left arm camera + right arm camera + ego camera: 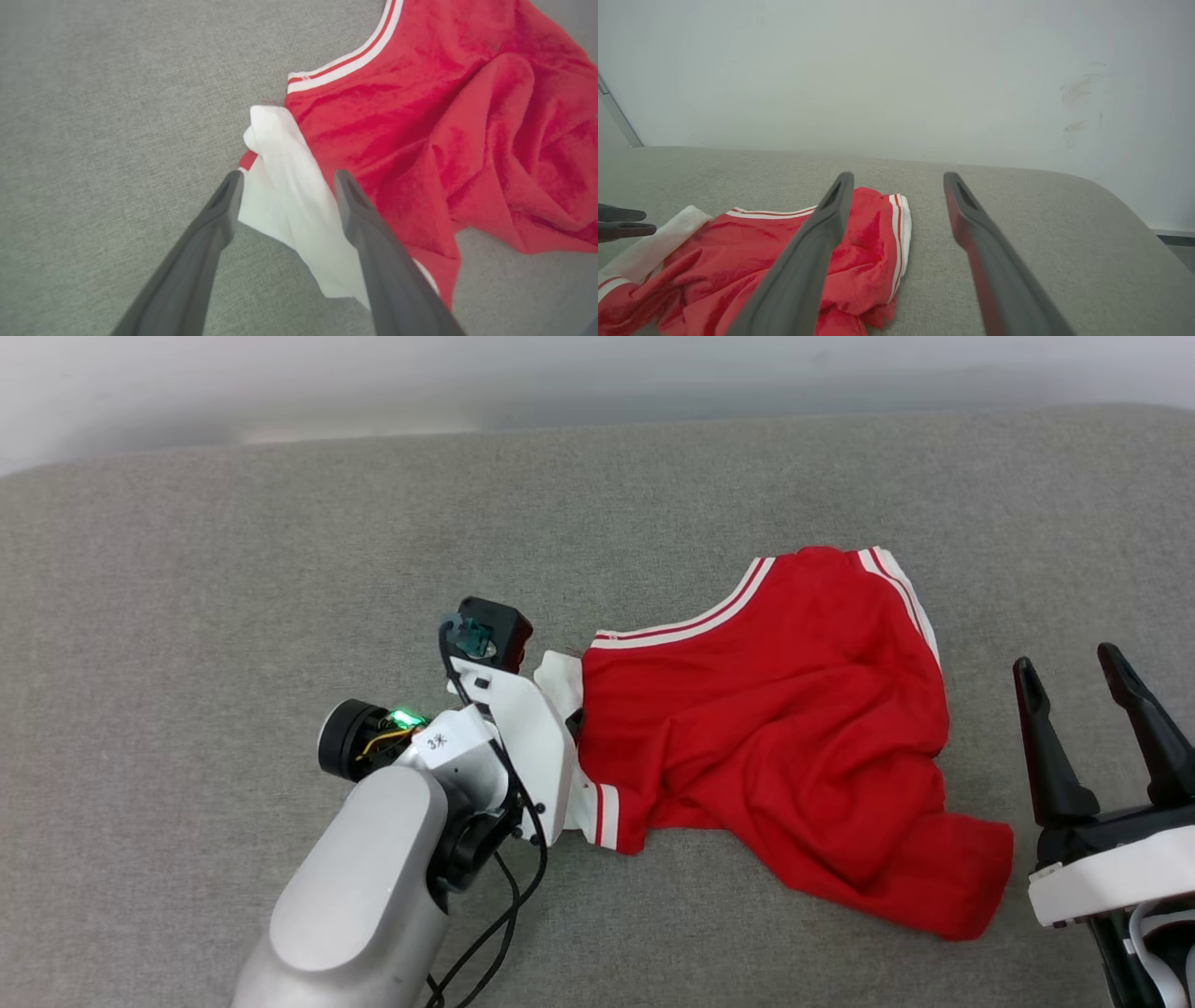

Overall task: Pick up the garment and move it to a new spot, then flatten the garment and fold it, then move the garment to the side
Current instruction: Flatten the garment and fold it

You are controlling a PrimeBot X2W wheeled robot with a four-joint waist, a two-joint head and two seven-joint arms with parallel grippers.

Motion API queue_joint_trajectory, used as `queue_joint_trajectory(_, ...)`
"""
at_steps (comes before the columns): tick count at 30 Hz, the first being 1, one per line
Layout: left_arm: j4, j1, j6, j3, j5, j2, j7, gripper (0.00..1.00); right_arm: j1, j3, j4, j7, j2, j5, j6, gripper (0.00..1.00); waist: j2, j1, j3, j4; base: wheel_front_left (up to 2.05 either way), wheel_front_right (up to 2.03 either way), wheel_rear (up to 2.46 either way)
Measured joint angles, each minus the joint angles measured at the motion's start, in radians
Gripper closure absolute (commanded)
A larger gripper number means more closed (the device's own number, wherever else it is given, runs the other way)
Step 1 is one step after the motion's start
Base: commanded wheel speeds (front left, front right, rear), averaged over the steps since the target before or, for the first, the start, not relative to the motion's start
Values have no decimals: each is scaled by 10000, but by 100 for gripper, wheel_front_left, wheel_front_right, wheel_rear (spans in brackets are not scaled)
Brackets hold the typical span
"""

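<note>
- The garment [775, 728] lies on a grey table top [280, 569], a bit right of the middle in the head view.
- It is red and all crumpled up, with the plain red side up.
- The left gripper [288, 177] is down at the left end of the garment.
- Its 2 fingers are spread wide apart, and the white sleeve [289, 200] lies between them.
- 1 finger is on each side of the sleeve. We cannot tell if they touch the cloth. They are not pinching it.
- The right gripper [1066, 658] is near the right end of the garment, but apart from it.
- Its 2 fingers are spread wide too, and they hold nothing.
- We count 1 garment, 2 grippers, 2 dark fingers on each gripper, and 1 white sleeve.
- In the head view the long way of the garment goes from the upper left, by the left gripper, down to the lower right, by the right gripper.
- The white sleeve points at the left gripper.
- The edges with red and white stripes face the far side, toward the pale wall [896, 70].
- The plain red end points to the lower right.
</note>
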Motion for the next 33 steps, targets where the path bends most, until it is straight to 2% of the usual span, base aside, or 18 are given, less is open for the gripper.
queue_joint_trajectory(10, 1231, -285, -81, -405, 94, -226, 115, 2, 13, 8, 311, -104, 88, -52, -2, 0, 0, 0, 324, -23, 0, 0, 0)
queue_joint_trajectory(11, 1325, -288, -75, -422, 94, -240, 100, 69, 4, 36, 334, -104, 92, -52, -2, 0, 0, 0, 339, -16, 0, 0, 0)
queue_joint_trajectory(12, 1415, -291, -77, -435, 94, -247, 31, 100, -12, 69, 359, -115, 102, -54, -2, 0, 0, 1, 349, -11, 0, 0, 0)
queue_joint_trajectory(19, 1358, -292, 2, -259, 186, -169, -1277, 100, 11, 6, 591, -130, 104, -79, 0, 0, 0, 0, 182, 245, 0, 0, 0)
queue_joint_trajectory(27, 596, 201, 86, 669, 29, 537, -3187, 100, 34, 4, 648, 96, 82, -100, 0, 0, 0, 0, -218, 770, 0, 0, 0)
queue_joint_trajectory(31, 777, 920, 86, 1191, -276, 1057, -3743, 100, 109, 40, 721, 236, 109, -155, -2, 0, 0, 0, -355, 961, 0, 0, 0)
queue_joint_trajectory(33, 1058, 1261, 38, 1313, -451, 1137, -3958, 100, 143, 69, 811, 293, 132, -155, -2, 0, 0, 0, -391, 1028, 0, 0, 0)
